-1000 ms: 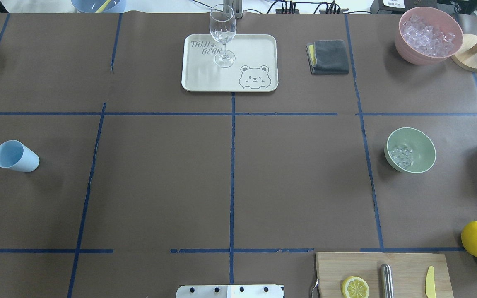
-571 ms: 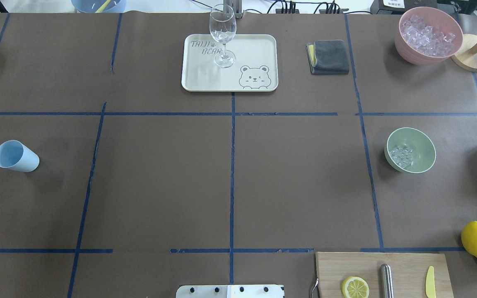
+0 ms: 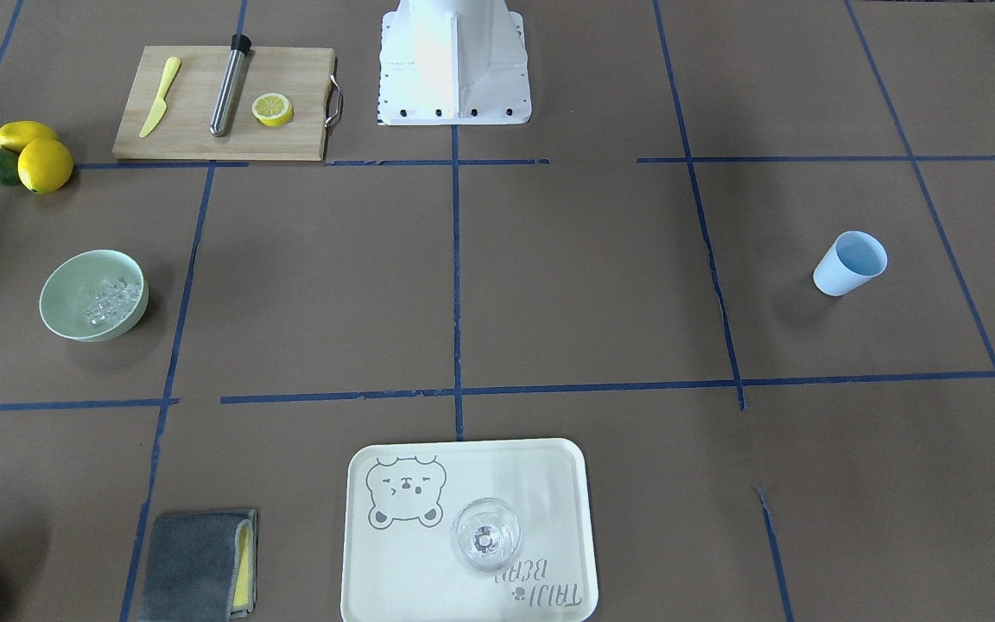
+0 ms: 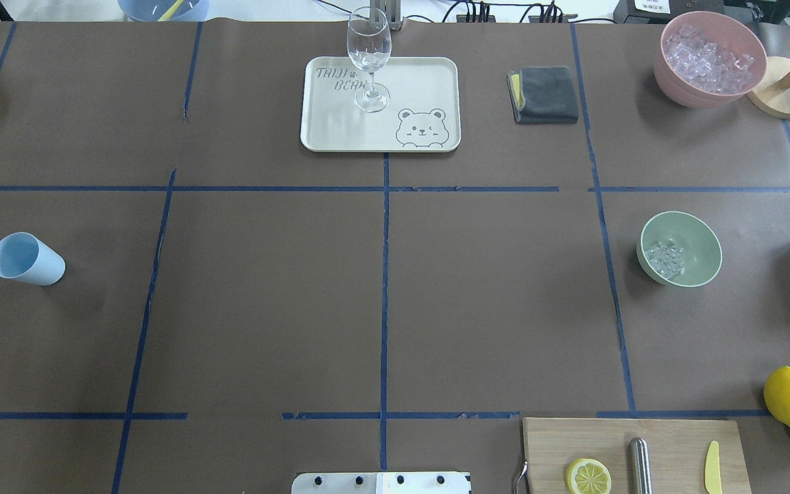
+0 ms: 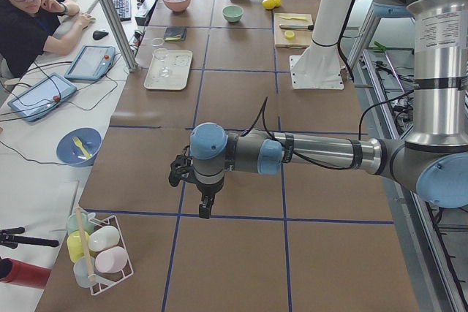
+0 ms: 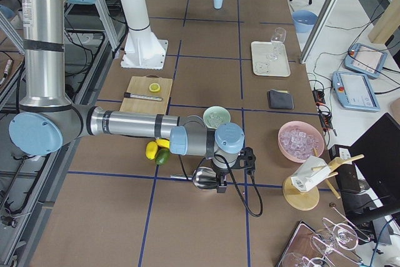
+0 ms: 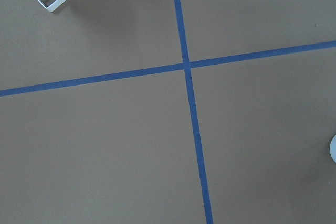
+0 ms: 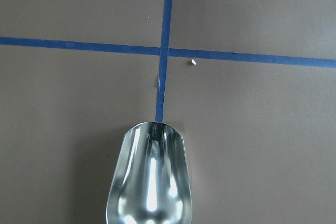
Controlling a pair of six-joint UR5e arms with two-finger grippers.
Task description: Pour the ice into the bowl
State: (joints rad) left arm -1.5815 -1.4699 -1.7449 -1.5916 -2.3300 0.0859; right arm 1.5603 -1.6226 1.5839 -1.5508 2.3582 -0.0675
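- Small clear ice cubes (image 4: 666,259) are sitting inside the round mint-green bowl (image 4: 700,237) on the robot's right, so the pour is looking done.
- The right gripper (image 6: 220,184) is hanging beside the bowl with a shiny metal scoop (image 8: 149,182) below it. The scoop is empty, and I'm not gripping it.
- The left gripper (image 5: 205,208) is idling well apart from the bowl. It's open.
- Next, I'm guessing it's either refilling at the pink bowl of ice (image 4: 676,89) or parking the scoop.

Brown bench (image 7: 94,145) fills the frame, crossed by two blue tape lines (image 7: 195,140) that meet just above the centre. A white wire rack (image 7: 48,2) corner shows at upper left. A pale rounded edge (image 7: 333,149), too little to identify, pokes in at the right.
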